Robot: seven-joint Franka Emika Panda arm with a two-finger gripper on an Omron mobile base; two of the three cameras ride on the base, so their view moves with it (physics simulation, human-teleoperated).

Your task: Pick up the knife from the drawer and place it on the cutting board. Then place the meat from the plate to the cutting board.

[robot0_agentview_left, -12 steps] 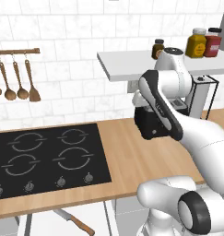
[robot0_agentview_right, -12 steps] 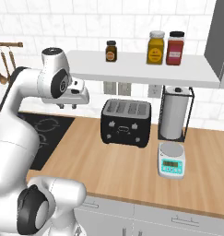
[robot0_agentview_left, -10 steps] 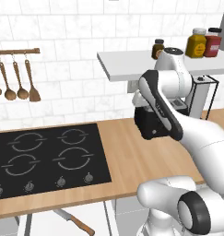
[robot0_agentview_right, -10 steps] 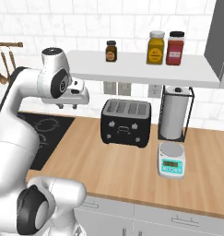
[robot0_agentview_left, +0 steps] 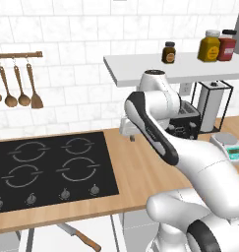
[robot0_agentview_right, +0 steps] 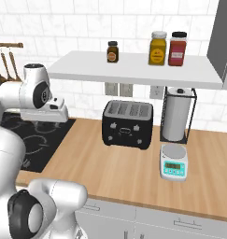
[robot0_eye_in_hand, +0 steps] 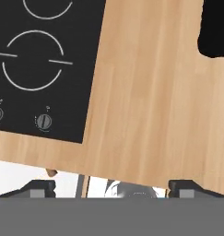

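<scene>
The knife [robot0_agentview_left: 80,238], silver-bladed with a brown wooden handle, lies in the open drawer [robot0_agentview_left: 42,239] below the counter's front edge, left of the robot's base. My gripper [robot0_agentview_left: 131,137] hangs above the wooden counter just right of the hob, well above and behind the knife. In the right base view the gripper [robot0_agentview_right: 42,122] sits by the hob's edge. In the hand view the gripper [robot0_eye_in_hand: 111,188] looks down at the counter's front edge, its tips wide apart with nothing between them, and the drawer [robot0_eye_in_hand: 21,174] shows pale below. The cutting board, the meat and the plate are out of view.
A black hob [robot0_agentview_left: 47,170] fills the counter's left part. A black toaster [robot0_agentview_right: 128,123], a paper towel holder [robot0_agentview_right: 176,116] and a small scale [robot0_agentview_right: 173,162] stand at the back right. A white shelf [robot0_agentview_right: 133,72] with jars hangs above. Wooden spoons [robot0_agentview_left: 17,88] hang on the wall.
The hand has swung left and a little lower, from beside the toaster toward the hob's right edge. The base and the things on the counter have stayed put.
</scene>
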